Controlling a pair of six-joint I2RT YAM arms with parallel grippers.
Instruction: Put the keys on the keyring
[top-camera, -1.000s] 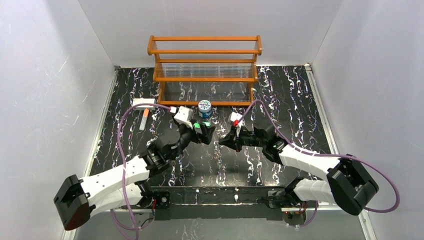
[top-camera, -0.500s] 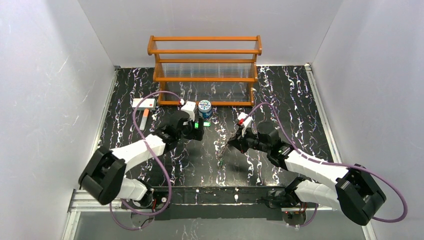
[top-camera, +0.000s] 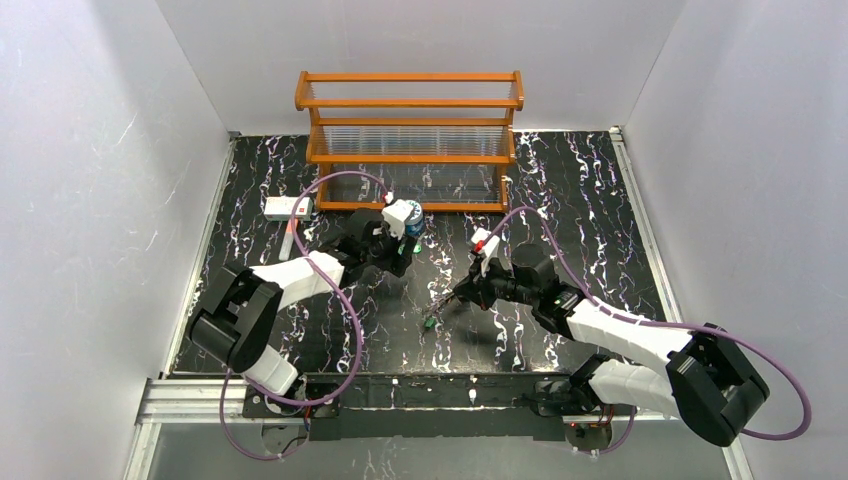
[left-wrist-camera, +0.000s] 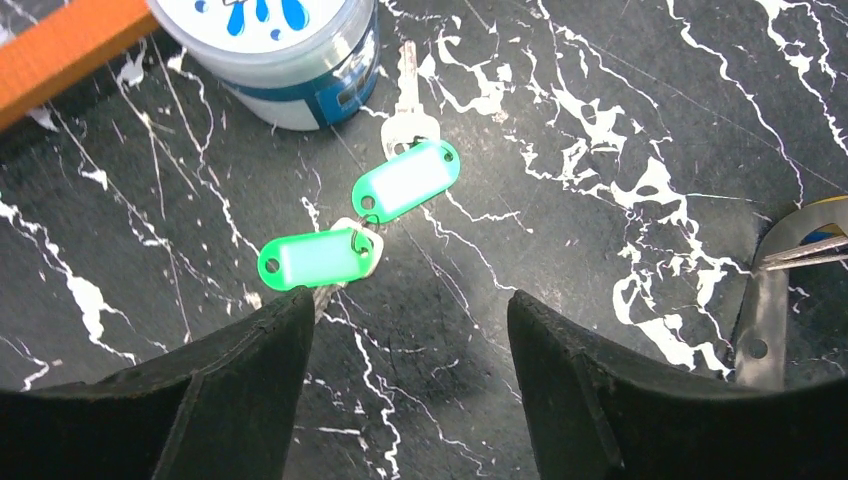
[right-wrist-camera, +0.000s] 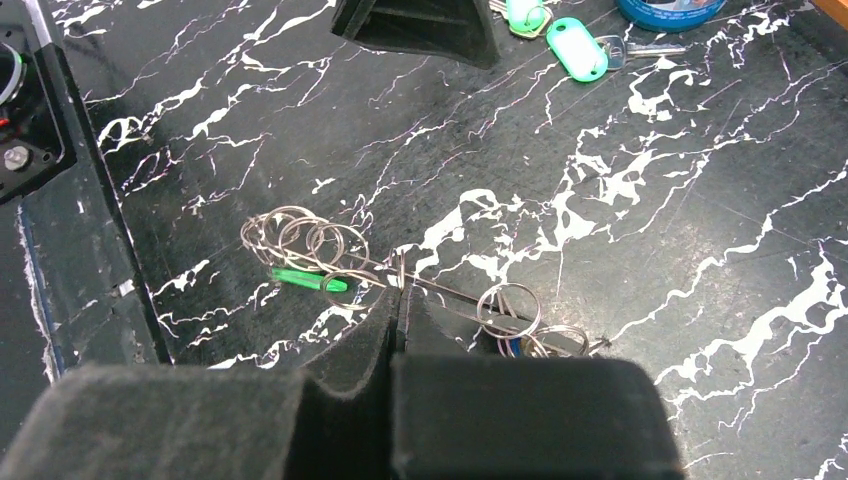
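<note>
Left fingers (top-camera: 398, 258): wide, empty, still above and short of two green keys (left-wrist-camera: 405, 180) on the counter (left-wrist-camera: 620, 120) by the can (left-wrist-camera: 285, 55), so you can pinch one.
Right fingers (right-wrist-camera: 397, 335): clamped on keyring (right-wrist-camera: 440, 290), steadying it for threading.

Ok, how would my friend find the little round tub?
Look for the orange wooden rack at the back of the black marbled table. The tub stands at its foot: round, white lid with blue marks, blue band, unlike the flat green-tagged keys lying beside it.
</note>
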